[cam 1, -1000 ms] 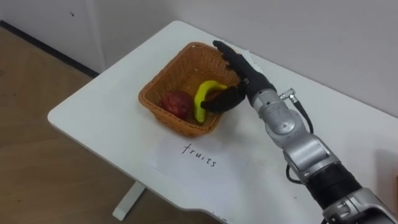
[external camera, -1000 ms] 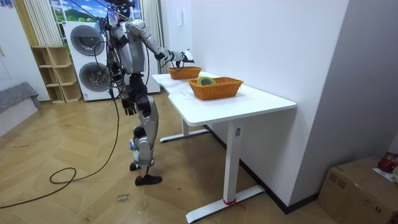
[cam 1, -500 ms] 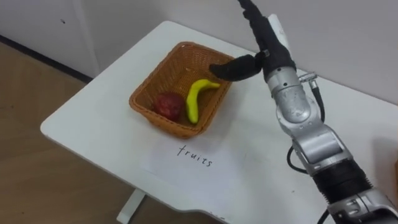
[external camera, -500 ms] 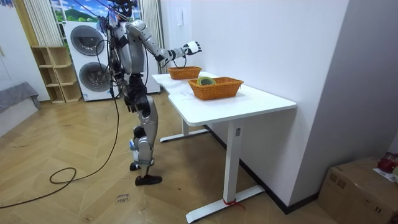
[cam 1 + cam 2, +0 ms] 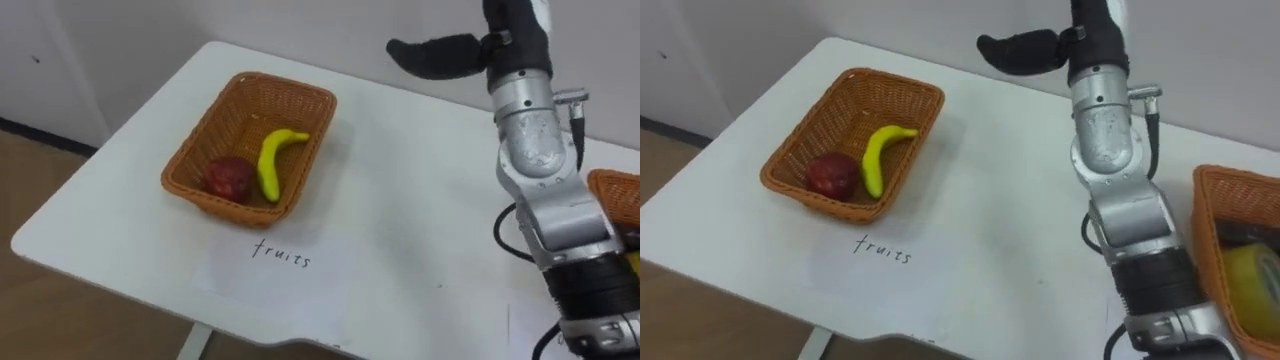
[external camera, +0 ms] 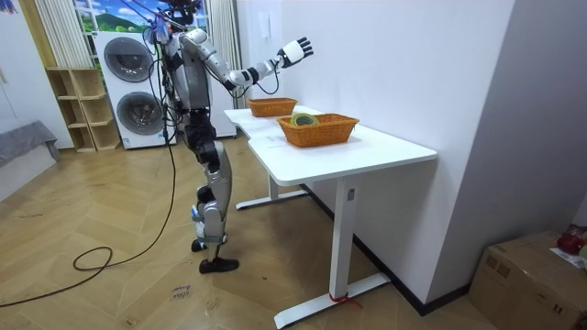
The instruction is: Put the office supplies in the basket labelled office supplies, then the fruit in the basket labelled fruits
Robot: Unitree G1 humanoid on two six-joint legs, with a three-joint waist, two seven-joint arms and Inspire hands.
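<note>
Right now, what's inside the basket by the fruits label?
A yellow banana and a dark red fruit lie side by side in the basket. The weave beneath them is covered, so anything underneath can't be seen.

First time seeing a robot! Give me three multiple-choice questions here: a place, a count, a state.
1. Where is the banana? A) on bare table B) in a hand C) in the wicker basket
2. Fruits in that basket? A) one B) two C) four
3. The right hand is? A) open, raised B) shut on banana C) flat in basket
Answers: C, it lies beside the red fruit; B, banana plus red fruit; A, fingers spread above the table.
</note>
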